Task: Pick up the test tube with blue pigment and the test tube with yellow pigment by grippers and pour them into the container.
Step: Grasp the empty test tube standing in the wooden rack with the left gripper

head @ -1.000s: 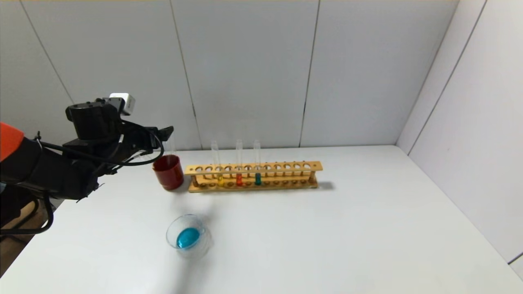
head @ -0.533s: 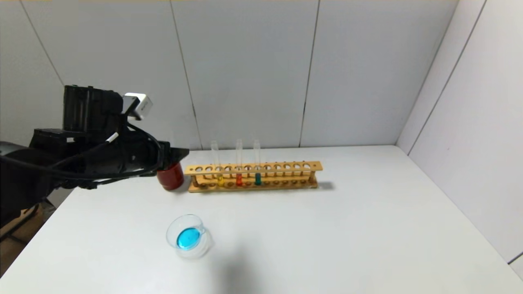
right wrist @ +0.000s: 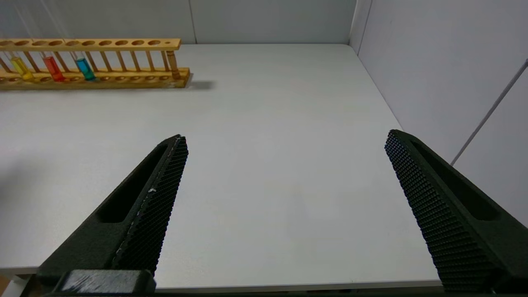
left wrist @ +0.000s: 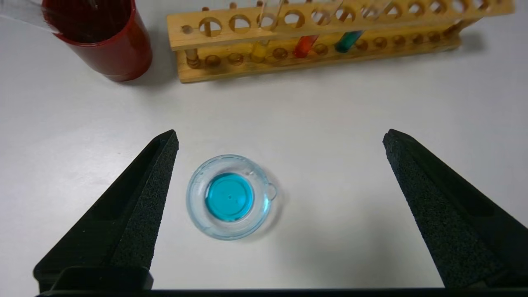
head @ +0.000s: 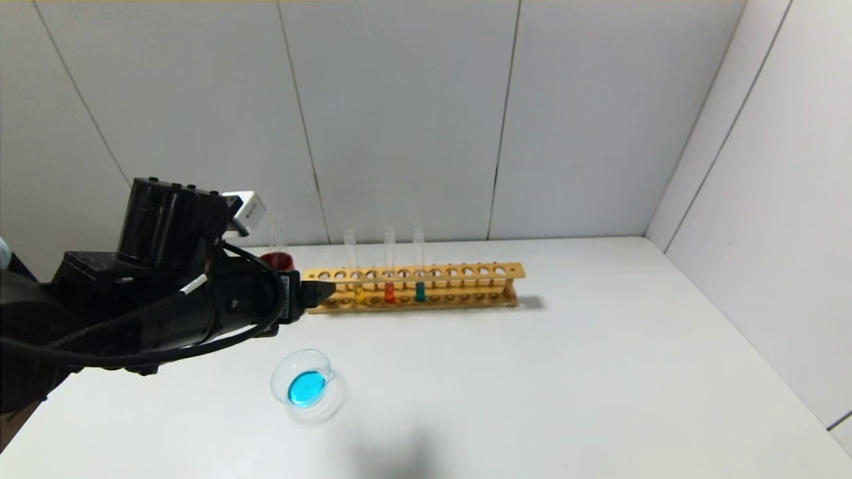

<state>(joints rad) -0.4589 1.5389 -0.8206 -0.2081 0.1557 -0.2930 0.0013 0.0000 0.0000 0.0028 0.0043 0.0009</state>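
Observation:
The container (head: pixel 307 386) is a clear glass dish with blue liquid in it, on the table's front left; it also shows in the left wrist view (left wrist: pixel 229 197). The test tube with yellow pigment (head: pixel 359 291) stands in the wooden rack (head: pixel 466 271), near its left end, also in the left wrist view (left wrist: pixel 259 49). No blue-tipped tube shows; a clear tube (head: pixel 276 233) stands in the red cup (head: pixel 278 257), its tip hidden. My left gripper (head: pixel 318 293) is open and empty above the table, at the rack's left end, over the dish (left wrist: pixel 280 138). My right gripper (right wrist: pixel 286 138) is open and empty.
An orange-red tube (head: pixel 389 293) and a green-teal tube (head: pixel 420 291) stand in the rack right of the yellow one. My left arm hides most of the red cup. Grey walls close the back and right. The right gripper hovers over the table's front right.
My left arm has swung to the right, from above the red cup to the rack's left end. The clear tube stays in the cup.

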